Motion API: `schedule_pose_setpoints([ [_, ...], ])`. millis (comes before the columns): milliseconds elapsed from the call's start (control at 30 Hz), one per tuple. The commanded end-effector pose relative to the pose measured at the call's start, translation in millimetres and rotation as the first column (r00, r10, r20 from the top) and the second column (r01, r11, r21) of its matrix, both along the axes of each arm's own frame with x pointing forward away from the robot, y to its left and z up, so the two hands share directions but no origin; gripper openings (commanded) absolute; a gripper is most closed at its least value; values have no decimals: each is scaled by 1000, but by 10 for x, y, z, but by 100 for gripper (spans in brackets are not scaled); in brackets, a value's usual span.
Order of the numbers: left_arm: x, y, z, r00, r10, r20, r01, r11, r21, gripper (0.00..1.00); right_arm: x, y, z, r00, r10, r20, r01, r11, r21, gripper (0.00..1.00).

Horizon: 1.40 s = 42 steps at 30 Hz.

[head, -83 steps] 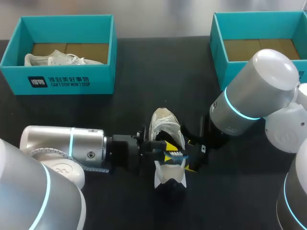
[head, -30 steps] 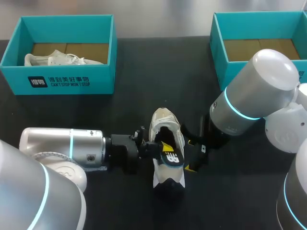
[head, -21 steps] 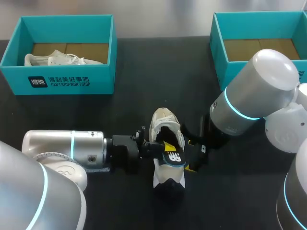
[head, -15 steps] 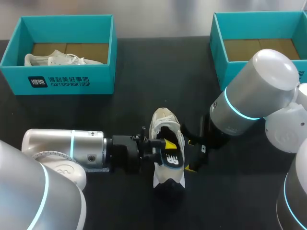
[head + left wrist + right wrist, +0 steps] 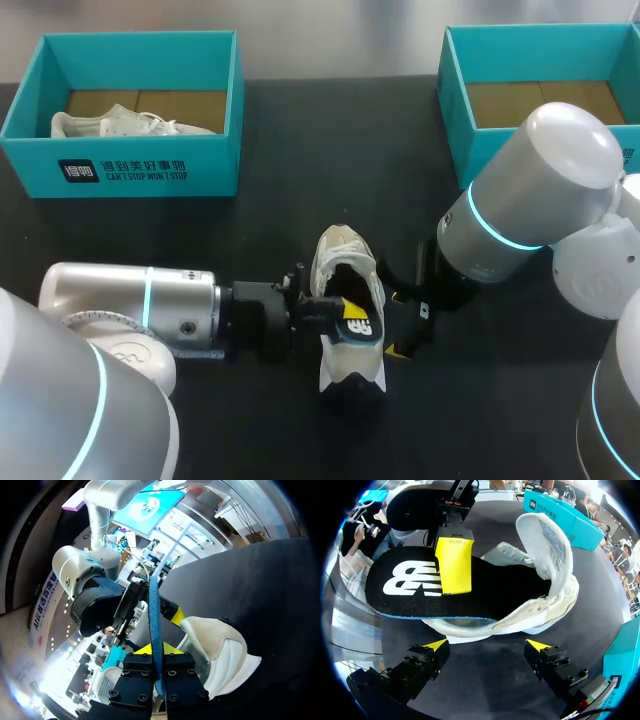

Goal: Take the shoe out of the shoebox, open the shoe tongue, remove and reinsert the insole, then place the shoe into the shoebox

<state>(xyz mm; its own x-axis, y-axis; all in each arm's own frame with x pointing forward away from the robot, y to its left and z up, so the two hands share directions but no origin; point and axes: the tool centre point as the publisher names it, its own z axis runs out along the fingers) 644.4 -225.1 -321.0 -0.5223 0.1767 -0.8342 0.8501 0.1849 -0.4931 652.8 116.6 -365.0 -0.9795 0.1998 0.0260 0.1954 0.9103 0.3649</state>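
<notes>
A white sneaker [image 5: 345, 258] lies mid-table, its toe toward the far side. Its black insole [image 5: 358, 325], blue at the edge, sticks out of the opening over the heel. My left gripper [image 5: 345, 312] comes in from the left and is shut on that insole. In the left wrist view the insole [image 5: 154, 625] stands edge-on between the yellow tips, with the shoe [image 5: 222, 647] beside it. My right gripper [image 5: 487, 647] hangs open just right of the shoe [image 5: 547, 545], touching nothing. The right wrist view shows the insole [image 5: 490, 592] with a left fingertip [image 5: 454, 565] lying on it.
A teal shoebox [image 5: 150, 170] at the back left holds another white shoe [image 5: 130, 123]. A second teal shoebox [image 5: 455, 80] stands at the back right, partly hidden by my right arm [image 5: 530, 190].
My left gripper tightened on the insole, nudging it slightly at the shoe's opening. The right arm and the shoe have stayed put.
</notes>
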Motion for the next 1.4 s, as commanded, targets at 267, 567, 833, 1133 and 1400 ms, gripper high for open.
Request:
schedule_pose_setpoints([
  [267,137,-25,-180,999,-5,50,2,997,73,0,-11,13,-15,1000,-2,3,2,1000,-1,100],
  [567,84,-28,-99,1000,-2,6,2,999,33,11,-11,13,-15,1000,-2,3,2,1000,-1,100],
  [833,-20,31,4,998,20,-53,-18,999,49,69,-11,13,-15,1000,-2,3,2,1000,-1,100],
  [1133,24,53,-47,990,83,-117,-69,990,121,28,-11,13,-15,1000,-2,3,2,1000,-1,100],
  [1400,41,21,-131,975,110,-195,-73,979,191,26,-11,13,-15,1000,-2,3,2,1000,-1,100],
])
